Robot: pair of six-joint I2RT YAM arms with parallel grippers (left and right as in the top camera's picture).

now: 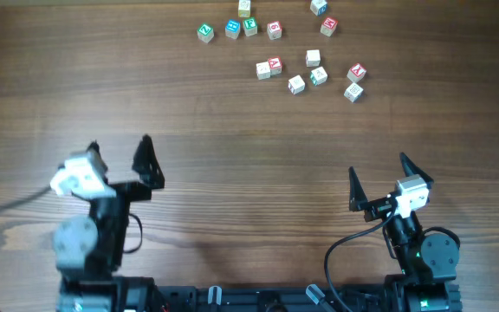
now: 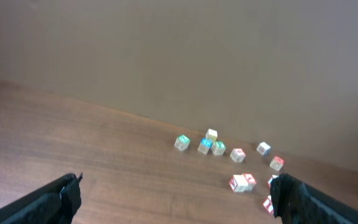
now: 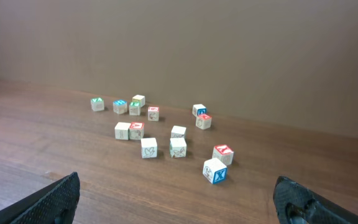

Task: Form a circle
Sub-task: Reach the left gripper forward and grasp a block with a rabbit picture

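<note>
Several small pale wooden alphabet cubes [image 1: 275, 65] lie scattered at the far middle of the table, forming no circle. A short row with green and blue faces [image 1: 232, 29] sits at far left of the group. A blue X cube [image 3: 215, 170] is nearest in the right wrist view. Two red-faced cubes [image 2: 242, 182] sit together in the left wrist view. My left gripper [image 1: 119, 152] stands open at the near left, well short of the cubes, holding nothing. At the near right my right gripper [image 1: 378, 173] is open too, nothing between its fingers.
The brown wooden table [image 1: 249, 156] stretches between the grippers and the cubes. A plain wall [image 3: 179, 43] rises behind the far edge. A grey cable [image 1: 7, 208] trails left from the left arm.
</note>
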